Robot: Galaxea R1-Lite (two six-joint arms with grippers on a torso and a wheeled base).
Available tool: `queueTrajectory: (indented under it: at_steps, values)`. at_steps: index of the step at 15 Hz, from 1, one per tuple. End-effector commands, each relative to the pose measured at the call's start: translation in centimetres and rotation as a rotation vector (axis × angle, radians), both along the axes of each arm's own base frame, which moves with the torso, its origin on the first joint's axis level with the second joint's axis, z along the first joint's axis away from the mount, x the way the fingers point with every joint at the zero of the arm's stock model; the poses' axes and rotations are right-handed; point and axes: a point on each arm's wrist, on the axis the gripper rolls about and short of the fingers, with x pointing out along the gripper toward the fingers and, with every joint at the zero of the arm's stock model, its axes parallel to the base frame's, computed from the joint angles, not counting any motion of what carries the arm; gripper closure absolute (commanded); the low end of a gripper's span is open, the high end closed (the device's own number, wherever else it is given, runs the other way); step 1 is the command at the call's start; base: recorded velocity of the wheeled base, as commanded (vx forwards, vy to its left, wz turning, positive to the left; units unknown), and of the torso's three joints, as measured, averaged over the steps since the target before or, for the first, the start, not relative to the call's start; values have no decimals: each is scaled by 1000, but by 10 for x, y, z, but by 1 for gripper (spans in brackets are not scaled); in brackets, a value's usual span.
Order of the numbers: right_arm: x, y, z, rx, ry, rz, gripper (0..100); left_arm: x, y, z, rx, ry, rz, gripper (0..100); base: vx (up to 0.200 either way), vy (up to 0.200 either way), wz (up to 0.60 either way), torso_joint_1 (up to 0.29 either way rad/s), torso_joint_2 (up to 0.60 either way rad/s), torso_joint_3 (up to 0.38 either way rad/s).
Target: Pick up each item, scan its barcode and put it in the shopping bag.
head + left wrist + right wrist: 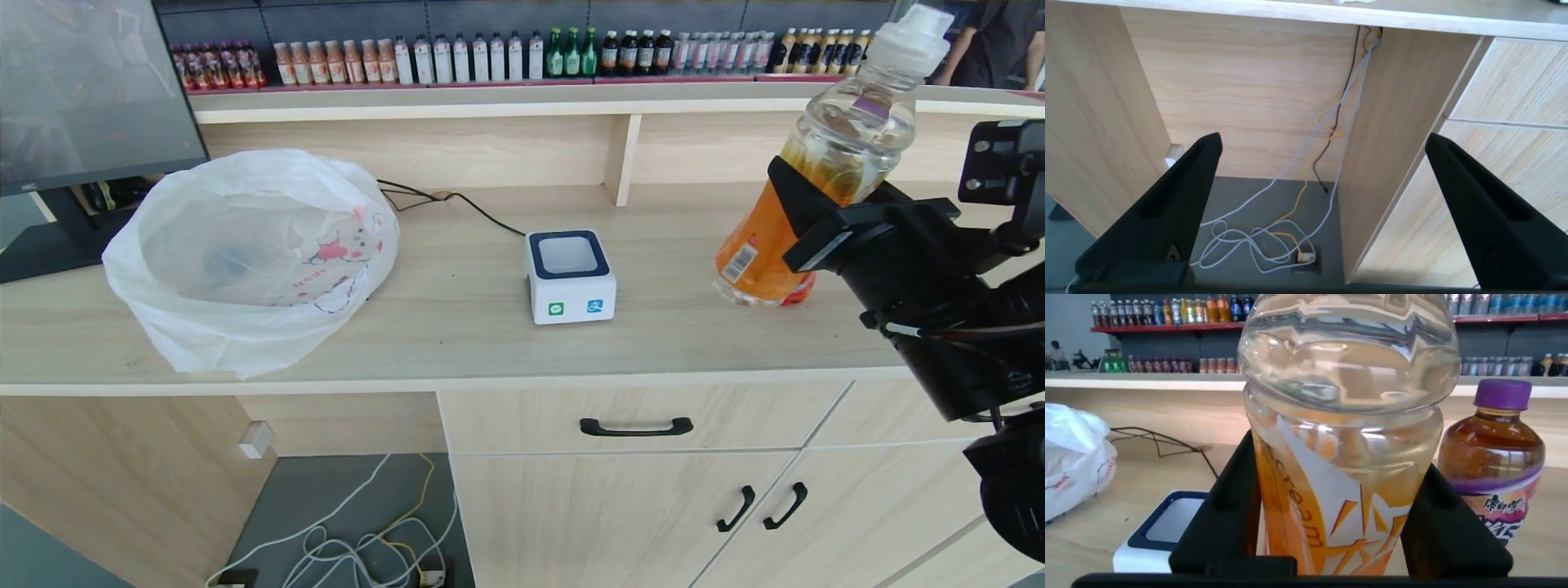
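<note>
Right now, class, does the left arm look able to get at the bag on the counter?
Probably not directly. The left gripper, jaws open, sits below the counter, facing the recess underneath; the bag lies on top. The arm would likely have to rise past the counter's edge first.

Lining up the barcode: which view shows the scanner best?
Head view: the whole scanner sits unobstructed on the counter. In the right wrist view the gripper hides part of it; the left wrist view faces under the counter.
</note>
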Motion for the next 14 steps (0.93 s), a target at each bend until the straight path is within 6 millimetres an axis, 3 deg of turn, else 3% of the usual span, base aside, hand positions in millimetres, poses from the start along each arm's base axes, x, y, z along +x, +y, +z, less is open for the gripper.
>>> queueTrajectory:
  at_steps: [1,11,14]
  values:
    - [1,0,-1,1,3,1,100,0,0,0,-1,0,1,0,0,200,0,2,-2,2]
    - [-2,7,2,-7,-11,17,100,0,0,0,-7,0,1,0,0,200,0,7,3,0]
    - [-2,0,-5,-17,16,-7,100,0,0,0,-4,0,1,0,0,0,0,0,0,0]
